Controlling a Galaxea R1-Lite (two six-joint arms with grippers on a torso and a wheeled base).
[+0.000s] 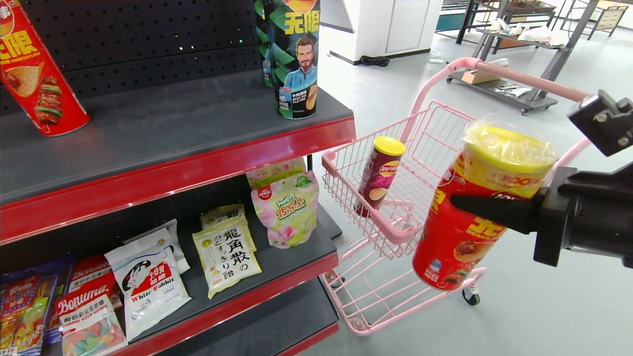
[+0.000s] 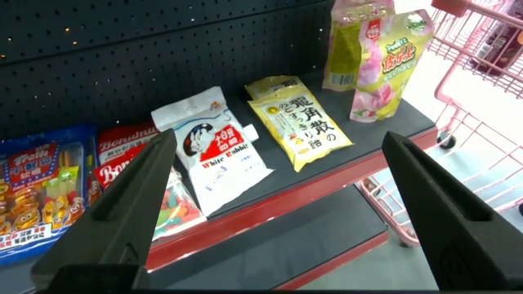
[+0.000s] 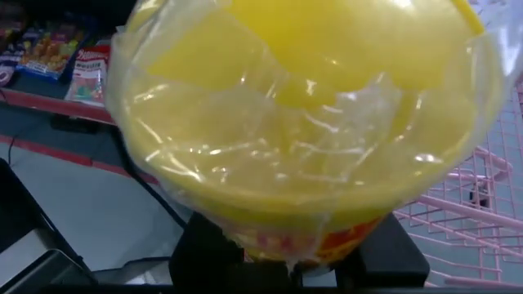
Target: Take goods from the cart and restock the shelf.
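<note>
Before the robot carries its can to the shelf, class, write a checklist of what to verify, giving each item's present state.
1. Grip: right gripper shut on red can: ok.
2. Pose: red can upright: not ok, tilted.
3. Landing spot: bare top shelf between leaning can and green cans: ok.
4. Other arm: left gripper empty: ok, open, facing lower shelf.
5. Far finger's hold behind the can: cannot tell, hidden.
</note>
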